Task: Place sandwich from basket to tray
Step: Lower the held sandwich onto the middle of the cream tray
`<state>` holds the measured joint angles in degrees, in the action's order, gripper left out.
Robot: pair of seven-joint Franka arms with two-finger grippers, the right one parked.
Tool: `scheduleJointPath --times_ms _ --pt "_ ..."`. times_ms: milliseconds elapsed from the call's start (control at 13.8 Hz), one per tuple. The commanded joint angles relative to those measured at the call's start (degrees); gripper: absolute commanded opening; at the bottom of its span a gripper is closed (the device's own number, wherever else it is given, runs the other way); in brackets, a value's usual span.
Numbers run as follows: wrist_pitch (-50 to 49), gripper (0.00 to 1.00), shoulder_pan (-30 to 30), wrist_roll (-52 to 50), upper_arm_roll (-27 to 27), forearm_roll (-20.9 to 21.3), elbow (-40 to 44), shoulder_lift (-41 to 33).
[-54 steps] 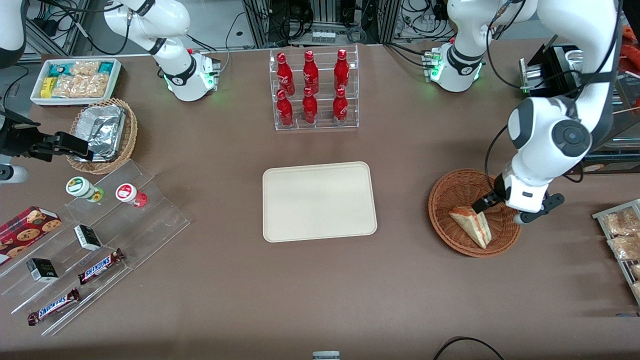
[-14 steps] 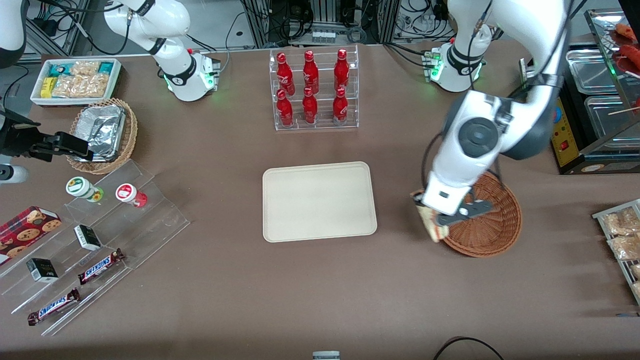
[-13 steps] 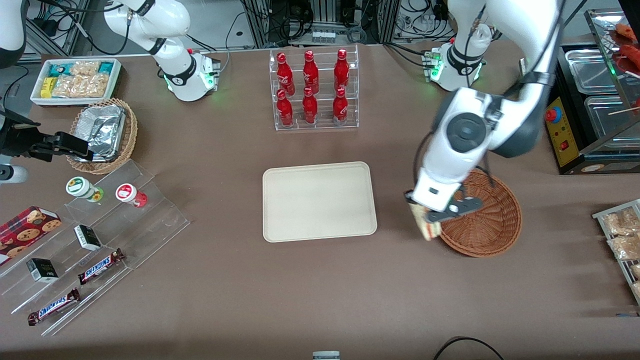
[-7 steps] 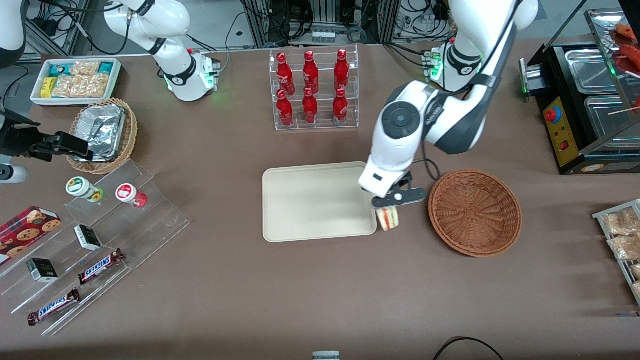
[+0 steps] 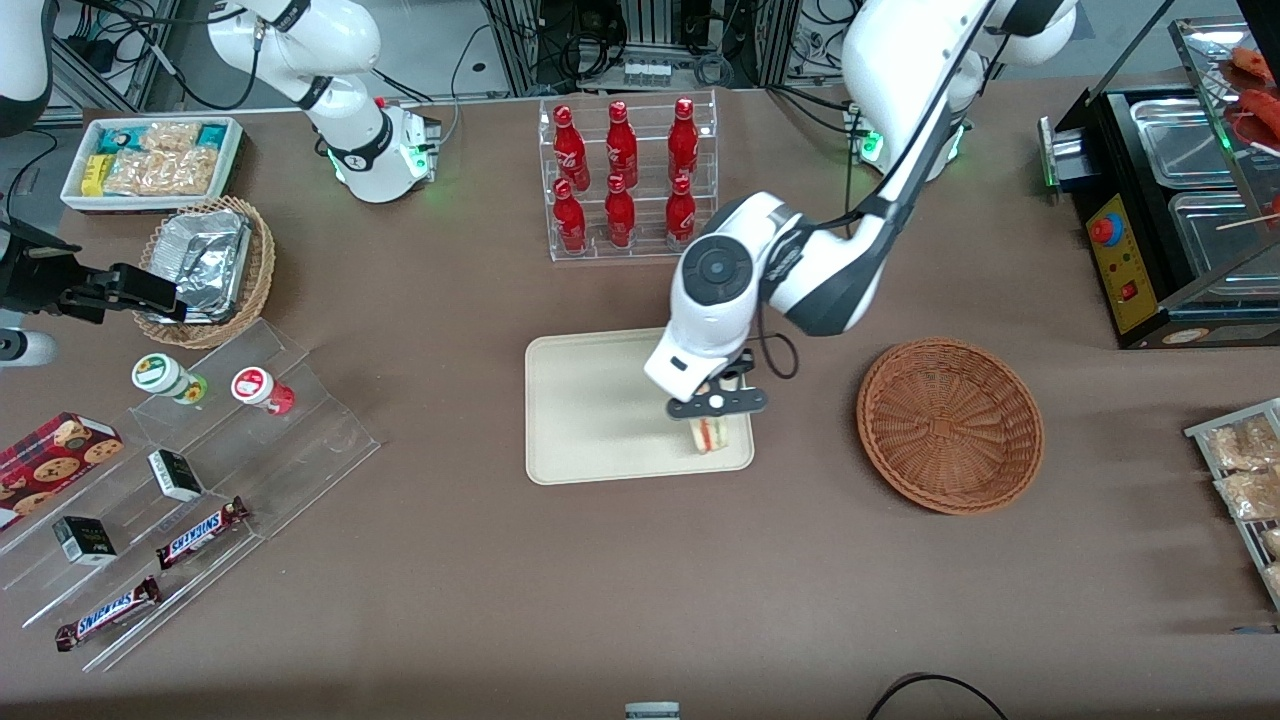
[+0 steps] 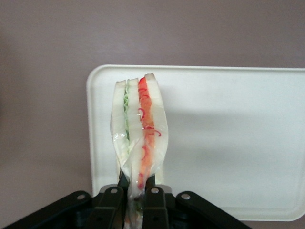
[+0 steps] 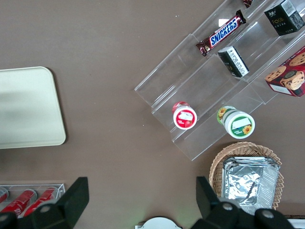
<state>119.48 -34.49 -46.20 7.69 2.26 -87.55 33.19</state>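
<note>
Wrapped sandwich (image 5: 711,434) upright in pincer (image 6: 138,193) above cream tray (image 5: 590,420), wicker basket (image 5: 950,425) empty beside

The brown tabletop (image 5: 450,560) carries the tray (image 5: 590,420) at its middle; the basket (image 5: 950,425) lies toward the working arm's end; a bottle rack (image 5: 628,180) stands farther from the camera; the claw (image 5: 716,404) (pinching the sandwich (image 5: 712,433)) hangs over the tray.

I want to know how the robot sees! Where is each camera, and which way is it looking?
Front view: high up, facing the table; shows both arms, the gripper over the tray, the basket.
Left wrist view: on the working arm, looking past its jaws, shut on the sandwich.
Right wrist view: on the parked arm, looking down at the snack shelves.
All three share the tray.
</note>
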Motion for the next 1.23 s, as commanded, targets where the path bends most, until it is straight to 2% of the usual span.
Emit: scheduleJointPath --times_ms 0,942,1014,1087,1159 --pt "3.46 0.0 -0.4 -0.91 2.06 -0.5 2.91 3.55" --pt "8.23 0.0 -5.14 -2.67 2.77 -0.33 0.54 6.8" --pt "8.23 0.09 -5.41 -2.76 2.77 -0.33 0.1 6.8" --pt "8.23 0.4 -5.41 -2.76 2.77 -0.33 -0.08 6.8" --pt "8.14 0.76 -5.41 -2.67 2.77 -0.33 -0.17 6.8"
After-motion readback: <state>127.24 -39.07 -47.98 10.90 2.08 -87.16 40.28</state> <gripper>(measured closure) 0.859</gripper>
